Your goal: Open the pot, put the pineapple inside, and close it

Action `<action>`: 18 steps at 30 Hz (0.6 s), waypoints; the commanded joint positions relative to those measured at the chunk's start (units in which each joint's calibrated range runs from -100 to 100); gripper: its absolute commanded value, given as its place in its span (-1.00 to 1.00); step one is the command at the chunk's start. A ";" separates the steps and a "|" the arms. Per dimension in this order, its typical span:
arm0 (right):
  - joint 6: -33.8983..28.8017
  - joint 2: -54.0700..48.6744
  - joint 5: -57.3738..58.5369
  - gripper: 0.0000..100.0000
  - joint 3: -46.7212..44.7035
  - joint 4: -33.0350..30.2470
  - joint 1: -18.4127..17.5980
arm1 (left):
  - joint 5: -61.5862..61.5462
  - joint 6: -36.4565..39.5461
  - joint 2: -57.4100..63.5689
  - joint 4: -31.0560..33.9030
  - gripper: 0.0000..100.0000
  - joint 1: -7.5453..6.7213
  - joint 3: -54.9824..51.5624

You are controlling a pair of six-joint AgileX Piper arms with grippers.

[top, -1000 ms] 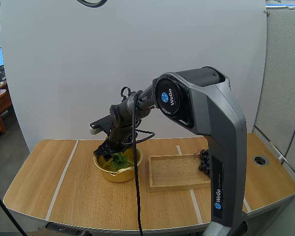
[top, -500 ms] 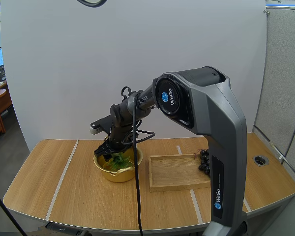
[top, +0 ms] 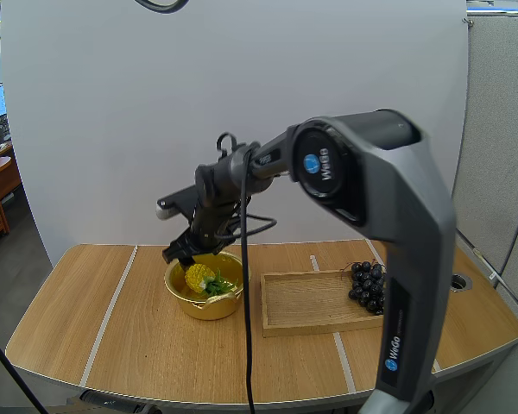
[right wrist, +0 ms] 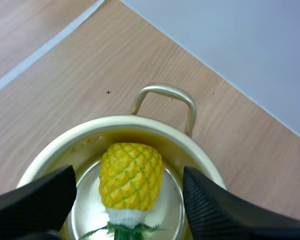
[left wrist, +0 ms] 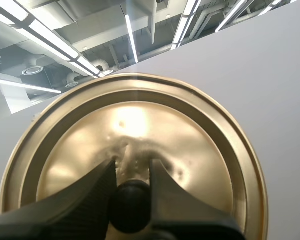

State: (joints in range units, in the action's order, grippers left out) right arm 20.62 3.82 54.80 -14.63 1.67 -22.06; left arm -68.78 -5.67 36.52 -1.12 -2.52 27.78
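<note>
Hold right tool (top: pixel 180 255) wide open, gripping nothing, just above round golden metal pot (top: pixel 209 312) on wooden table (top: pixel 138 336). See small yellow pineapple (right wrist: pixel 131 175) with green leaves lying inside pot. Pinch round black knob (left wrist: pixel 131 205) of golden metal lid (left wrist: pixel 140 125) tight between tips of left tool (left wrist: pixel 131 172).

The lower rim of the lid (left wrist: pixel 140 115) is running off the left wrist view's edge, and the left gripper's (left wrist: pixel 132 167) fingers (left wrist: pixel 85 200), pinching the knob (left wrist: pixel 131 207), are covering its sides. In the right wrist view the pineapple's (right wrist: pixel 130 175) leaves (right wrist: pixel 121 231) and the pot's (right wrist: pixel 115 121) near rim are running out of frame. In the high view the right arm (top: pixel 406 216) is hiding the wooden tray's (top: pixel 311 302) right end.
</note>
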 commanded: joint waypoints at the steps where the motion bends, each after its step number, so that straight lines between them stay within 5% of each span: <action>1: -0.58 -5.68 5.09 1.00 0.46 0.11 0.28 | 1.84 0.59 0.44 0.12 -1.00 -0.15 0.40; 18: -1.67 -45.94 20.08 1.00 -9.20 0.01 0.28 | 1.84 0.59 0.44 0.12 -1.00 -0.15 0.40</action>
State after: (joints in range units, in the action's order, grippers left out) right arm 19.30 -36.13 71.58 -22.63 1.67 -22.06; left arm -68.78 -5.67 36.52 -1.12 -2.52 27.78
